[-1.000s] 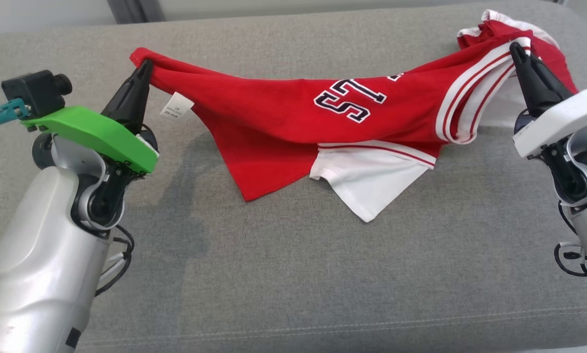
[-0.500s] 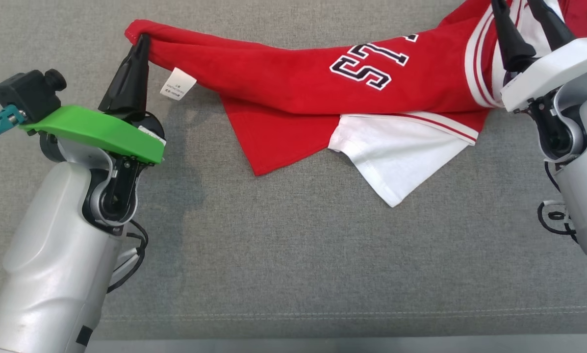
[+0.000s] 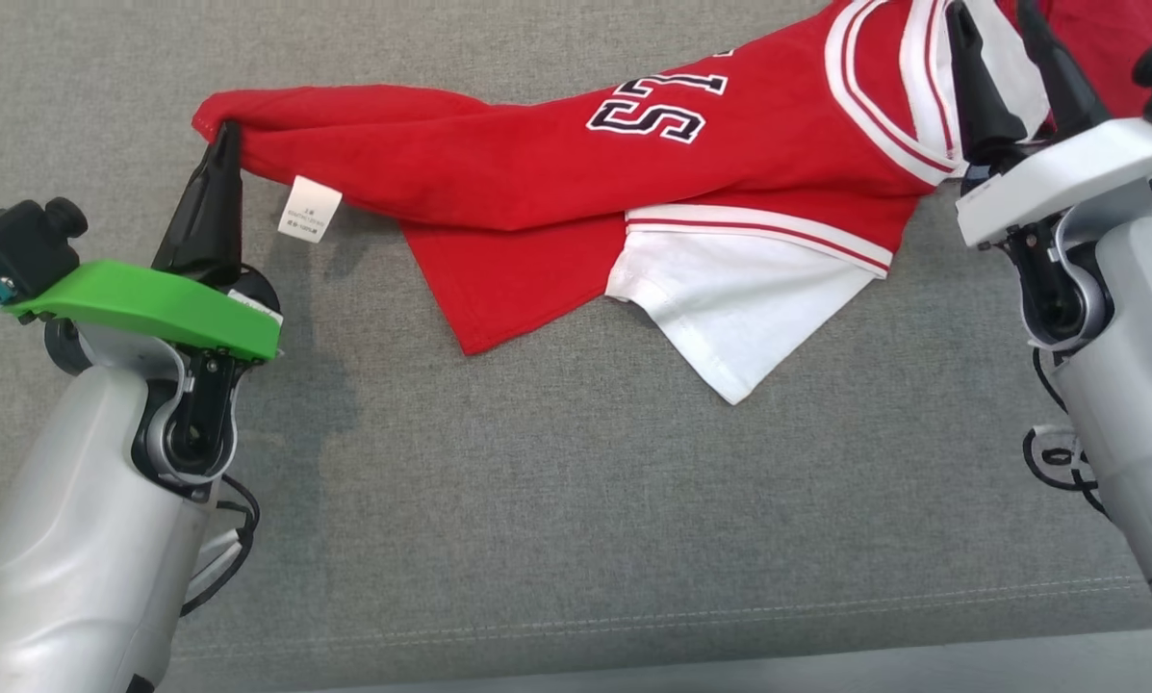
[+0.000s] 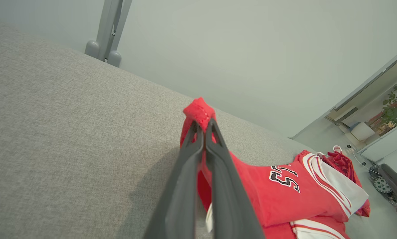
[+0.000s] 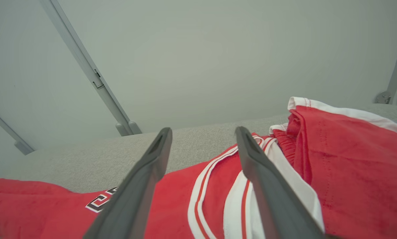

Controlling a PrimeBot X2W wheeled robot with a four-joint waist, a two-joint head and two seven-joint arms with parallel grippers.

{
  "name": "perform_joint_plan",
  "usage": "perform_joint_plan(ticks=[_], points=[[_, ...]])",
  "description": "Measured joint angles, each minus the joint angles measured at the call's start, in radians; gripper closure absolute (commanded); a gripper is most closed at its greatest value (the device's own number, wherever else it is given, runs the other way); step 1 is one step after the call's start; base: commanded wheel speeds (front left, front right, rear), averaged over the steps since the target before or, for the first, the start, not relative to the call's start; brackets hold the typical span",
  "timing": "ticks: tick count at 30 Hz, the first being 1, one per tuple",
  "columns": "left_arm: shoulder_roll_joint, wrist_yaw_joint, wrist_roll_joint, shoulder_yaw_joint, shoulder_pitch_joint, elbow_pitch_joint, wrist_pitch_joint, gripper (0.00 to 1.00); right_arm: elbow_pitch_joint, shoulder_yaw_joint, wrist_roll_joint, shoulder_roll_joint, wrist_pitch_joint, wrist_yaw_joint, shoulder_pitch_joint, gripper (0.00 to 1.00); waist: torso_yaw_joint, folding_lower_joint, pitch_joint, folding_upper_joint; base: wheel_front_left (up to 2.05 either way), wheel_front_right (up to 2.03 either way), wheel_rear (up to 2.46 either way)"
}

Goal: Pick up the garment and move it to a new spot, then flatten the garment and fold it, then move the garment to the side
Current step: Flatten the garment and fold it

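The garment (image 3: 537,164) is a red shirt with white striped trim, a white sleeve and dark numerals, stretched across the grey cushion (image 3: 556,500). My left gripper (image 3: 221,140) is shut on its red left corner, lifting it slightly; the left wrist view shows that corner (image 4: 198,111) pinched between the fingertips. At the upper right, my right gripper (image 3: 989,24) stands open above the striped collar area, fingers apart with nothing between them. In the right wrist view the garment (image 5: 218,186) lies under the spread gripper (image 5: 203,132).
A white care label (image 3: 310,208) hangs from the garment near the left gripper. A second bunch of red and white cloth (image 5: 347,149) lies to the right of the right gripper. The cushion's front seam (image 3: 633,616) runs along the bottom.
The right gripper has opened and let go of the striped edge, which dropped onto the cushion. The head camera tilted down, shifting the whole picture. The left gripper keeps its hold.
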Motion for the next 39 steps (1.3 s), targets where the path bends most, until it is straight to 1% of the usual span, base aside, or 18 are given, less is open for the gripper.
perform_joint_plan(ticks=[6, 11, 14, 16, 17, 24, 26, 30, 33, 39], points=[[0.011, 0.000, 0.015, -0.015, 0.046, 0.037, 0.000, 1.00, -0.008, 0.006, 0.002, 0.006, -0.004, 0.000, 0.089, 0.00, -0.025, 0.0000, -0.032, 0.0000, 0.00, 0.00, 0.00], [0.015, 0.000, 0.010, 0.012, 0.072, 0.072, -0.003, 1.00, -0.008, 0.008, 0.021, 0.028, -0.007, 0.000, 0.152, 0.00, -0.043, 0.0000, -0.053, 0.0000, 0.00, 0.00, 0.00], [0.012, 0.000, 0.007, 0.022, 0.075, 0.087, -0.009, 1.00, -0.008, 0.015, 0.038, 0.042, -0.007, 0.008, 0.189, 0.00, -0.051, 0.0000, -0.061, 0.0000, 0.00, 0.00, 0.00], [0.007, 0.000, 0.007, 0.024, 0.076, 0.110, -0.009, 0.24, -0.007, 0.025, 0.045, 0.051, -0.007, 0.009, 0.212, 0.00, -0.053, 0.0000, -0.063, 0.0000, 0.00, 0.00, 0.00], [0.007, 0.000, 0.007, 0.024, 0.079, 0.119, -0.009, 0.00, -0.006, 0.029, 0.045, 0.057, -0.007, 0.009, 0.221, 0.00, -0.054, 0.0000, -0.064, 0.0000, 0.00, 0.00, 0.00], [0.009, 0.008, 0.030, 0.013, 0.104, 0.199, -0.009, 0.00, -0.002, 0.049, 0.045, 0.072, -0.008, 0.009, 0.239, 0.00, -0.054, 0.0000, -0.065, 0.0000, 0.00, 0.00, 0.00], [0.017, 0.016, 0.066, 0.004, 0.110, 0.213, -0.009, 0.00, 0.004, 0.048, 0.051, 0.080, -0.008, 0.009, 0.240, 0.00, -0.054, 0.0000, -0.067, 0.0000, 0.00, 0.00, 0.00], [0.024, 0.016, 0.095, -0.003, 0.111, 0.211, -0.009, 0.00, 0.018, 0.048, 0.064, 0.093, -0.008, 0.009, 0.244, 0.00, -0.053, 0.0000, -0.069, 0.0000, 0.00, 0.00, 0.00], [0.025, 0.016, 0.142, -0.008, 0.111, 0.205, -0.009, 0.00, 0.035, 0.053, 0.072, 0.104, -0.008, 0.009, 0.255, 0.00, -0.052, 0.0000, -0.069, 0.0000, 0.00, 0.00, 0.00], [0.009, 0.016, 0.161, 0.016, 0.109, 0.163, -0.012, 0.00, 0.072, 0.055, 0.102, 0.124, 0.007, 0.009, 0.260, 0.00, -0.044, 0.0000, -0.065, 0.0000, 0.00, 0.00, 0.00]])
